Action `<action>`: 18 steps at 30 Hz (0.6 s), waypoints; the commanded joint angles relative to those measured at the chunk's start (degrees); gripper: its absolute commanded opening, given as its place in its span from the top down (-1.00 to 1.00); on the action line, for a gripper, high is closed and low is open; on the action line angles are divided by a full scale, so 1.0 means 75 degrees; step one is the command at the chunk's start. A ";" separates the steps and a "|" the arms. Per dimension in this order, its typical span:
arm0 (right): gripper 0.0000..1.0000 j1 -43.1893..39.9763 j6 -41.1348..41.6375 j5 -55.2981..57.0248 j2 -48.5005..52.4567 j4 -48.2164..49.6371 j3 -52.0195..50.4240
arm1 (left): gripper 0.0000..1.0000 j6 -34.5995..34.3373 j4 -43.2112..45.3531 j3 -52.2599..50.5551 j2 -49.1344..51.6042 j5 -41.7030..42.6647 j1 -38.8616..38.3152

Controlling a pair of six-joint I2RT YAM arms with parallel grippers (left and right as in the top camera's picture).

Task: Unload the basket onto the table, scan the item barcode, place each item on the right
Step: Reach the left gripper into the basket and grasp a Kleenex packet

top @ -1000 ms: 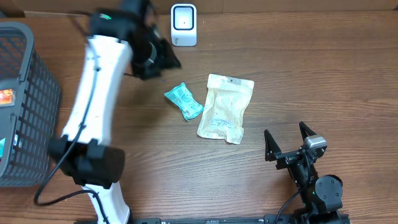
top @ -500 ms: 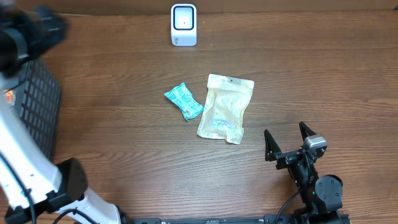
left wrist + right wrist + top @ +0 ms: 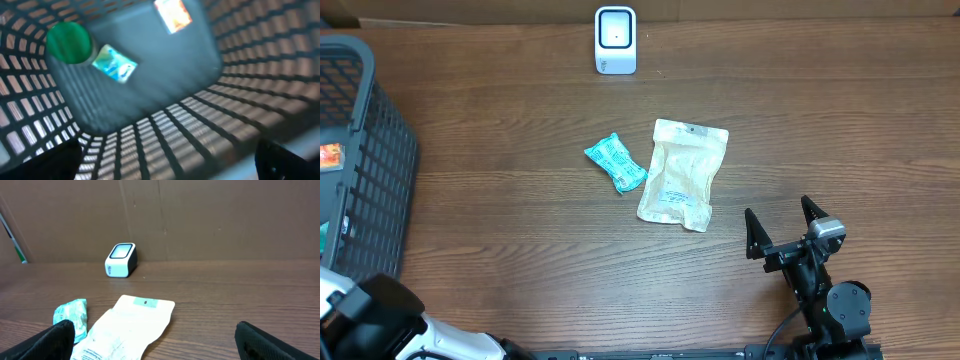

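Resting near right: right gripper (image 3: 778, 210), jaws wide, empty. Left gripper (image 3: 165, 167) (over the basket (image 3: 380, 170), left), fingers spread, nothing held. Mid-table: beige pouch (image 3: 682, 172), teal packet (image 3: 616, 162) just left of it. Far edge: white scanner (image 3: 615, 40), well apart.

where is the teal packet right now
In the overhead view the teal packet lies near the centre, just left of the beige pouch, with the white scanner farther back.

Left claw (image 3: 162, 165) wide open, empty; right claw (image 3: 779, 222) wide open too, empty, fingertips forward.
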 commanded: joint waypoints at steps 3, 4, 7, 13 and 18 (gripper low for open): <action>-1.00 0.0029 -0.0009 -0.0009 -0.0070 0.0052 -0.0079 | -0.86 -0.0105 0.1204 -0.1670 -0.0108 -0.0717 -0.0035; -1.00 0.0029 -0.0009 -0.0009 -0.0070 0.0052 -0.0079 | -0.85 -0.0105 0.1457 -0.1961 -0.0105 -0.0799 -0.0052; -1.00 0.0029 -0.0009 -0.0009 -0.0070 0.0052 -0.0079 | -0.79 -0.0012 0.2116 -0.2722 -0.0067 -0.0828 -0.0058; -1.00 0.0029 -0.0009 -0.0009 -0.0070 0.0052 -0.0079 | -0.68 0.0119 0.3261 -0.4170 -0.0064 -0.1040 -0.0058; -1.00 0.0029 -0.0009 -0.0009 -0.0070 0.0052 -0.0079 | -0.23 0.0125 0.4310 -0.5167 -0.0064 -0.1075 -0.0058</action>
